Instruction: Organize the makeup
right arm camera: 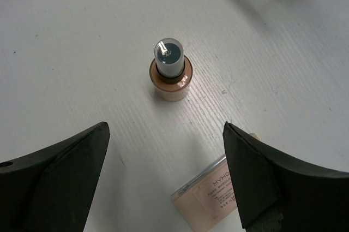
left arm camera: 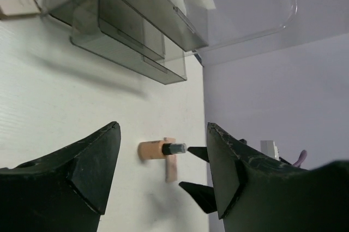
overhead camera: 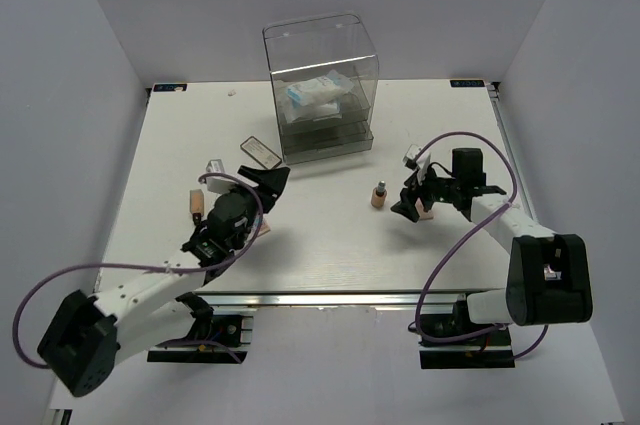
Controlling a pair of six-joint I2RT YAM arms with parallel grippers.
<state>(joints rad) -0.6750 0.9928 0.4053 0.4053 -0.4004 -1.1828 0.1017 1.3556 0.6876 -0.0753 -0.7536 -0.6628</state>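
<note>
- Hanging over the table, the right gripper [right arm camera: 165, 128] is holding its jaws wide apart, gripping nothing.
- The peach palette [right arm camera: 204, 196] is lying just beside one finger.
- The small brown bottle [right arm camera: 170, 71] is standing upright just ahead of the gap.
- The left gripper [left arm camera: 162, 126] is gaping too, empty, facing that bottle from well away.
- Beyond both claws, the clear drawer box [overhead camera: 320, 40] is holding the white-and-blue packet [overhead camera: 318, 95].

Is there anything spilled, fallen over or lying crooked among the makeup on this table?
Nothing is spilled, but a peach bottle with a black cap lies on its side at the left; the small brown bottle stands upright. The white-and-blue packet is inside the clear drawer box. The dark-framed case lies at a slant left of the box, and the peach palette lies loose near the bottle.
</note>
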